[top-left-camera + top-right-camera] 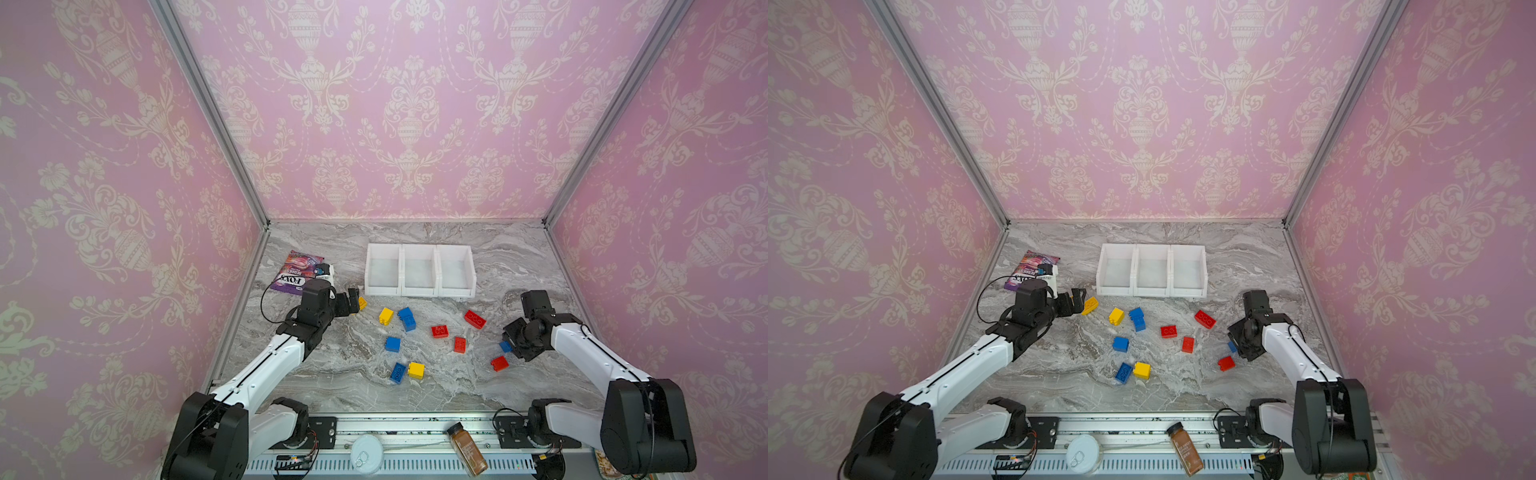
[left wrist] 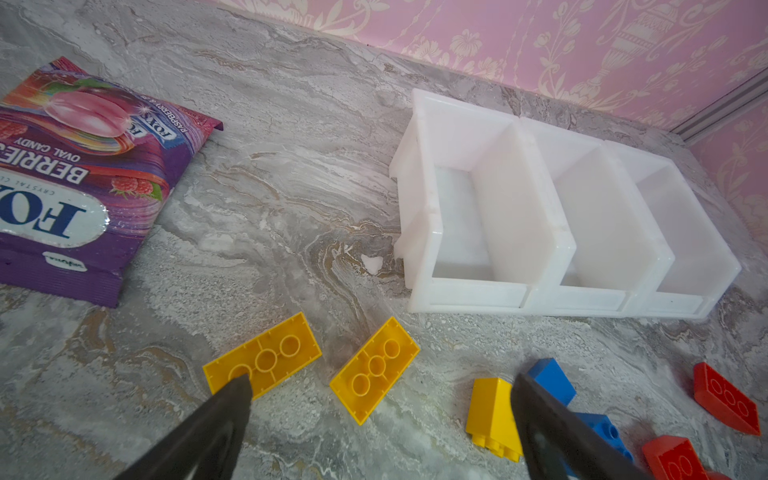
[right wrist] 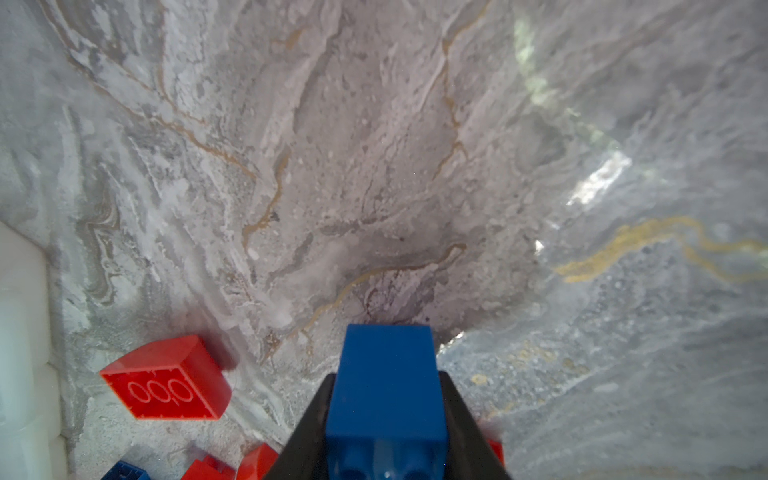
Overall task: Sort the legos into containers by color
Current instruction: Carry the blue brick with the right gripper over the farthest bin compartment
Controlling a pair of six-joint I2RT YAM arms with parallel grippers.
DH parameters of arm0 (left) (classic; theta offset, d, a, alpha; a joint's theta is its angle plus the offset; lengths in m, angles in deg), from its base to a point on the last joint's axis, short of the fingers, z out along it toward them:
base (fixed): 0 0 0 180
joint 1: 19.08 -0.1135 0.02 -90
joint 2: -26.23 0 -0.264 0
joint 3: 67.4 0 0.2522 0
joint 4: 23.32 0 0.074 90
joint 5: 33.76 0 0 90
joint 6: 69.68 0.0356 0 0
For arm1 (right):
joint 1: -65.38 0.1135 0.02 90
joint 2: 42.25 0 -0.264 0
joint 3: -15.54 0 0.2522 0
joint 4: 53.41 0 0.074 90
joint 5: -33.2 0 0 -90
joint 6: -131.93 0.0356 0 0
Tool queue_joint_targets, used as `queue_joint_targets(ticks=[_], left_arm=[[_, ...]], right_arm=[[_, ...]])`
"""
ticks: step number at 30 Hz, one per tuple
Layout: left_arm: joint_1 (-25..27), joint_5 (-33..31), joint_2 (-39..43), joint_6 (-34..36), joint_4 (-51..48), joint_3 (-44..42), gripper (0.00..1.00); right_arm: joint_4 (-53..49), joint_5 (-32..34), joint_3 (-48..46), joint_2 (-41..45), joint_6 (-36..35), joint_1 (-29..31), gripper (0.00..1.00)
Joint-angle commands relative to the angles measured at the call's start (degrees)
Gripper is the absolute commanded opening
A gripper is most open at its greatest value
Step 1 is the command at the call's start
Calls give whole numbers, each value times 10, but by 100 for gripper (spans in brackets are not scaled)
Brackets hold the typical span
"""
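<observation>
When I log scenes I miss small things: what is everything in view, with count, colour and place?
yellow legos: four, yellow; two oblong by the left gripper, two mid-table.
red legos: four, red; scattered right of centre.
loose blue legos: four, blue; mid-table.
held blue lego: one, blue; in the right gripper.
bins: three, white, empty; joined row at the back.
candy bag: one, purple; back left.
spice bottle: one, brown; front rail.
tin can: one, white-topped; front rail.
table: one, grey marble.
left gripper: one, black; open, by the yellow oblongs.
right gripper: one, black; shut on the held blue lego.
</observation>
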Motion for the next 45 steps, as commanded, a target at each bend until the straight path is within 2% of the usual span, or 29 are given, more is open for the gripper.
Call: queue_joint_targets(ticks=[1, 7, 17, 29, 38, 45], left_arm=[[3, -6, 13, 7, -15, -7, 99], [3, -6, 13, -8, -5, -10, 99], [3, -3, 32, -24, -17, -21, 99], [4, -5, 64, -39, -45, -34, 99], [4, -3, 56, -41, -51, -31, 99], [4, -5, 55, -41, -55, -29, 99]], right_arm=[[-22, 30, 31, 21, -36, 19, 25], [-33, 90, 130, -7, -89, 86, 25], [-5, 157, 313, -161, -184, 188, 26], [16, 144, 497, -334, -242, 204, 27], [9, 127, 549, -426, -248, 205, 30], [-2, 115, 562, -464, -244, 205, 33]])
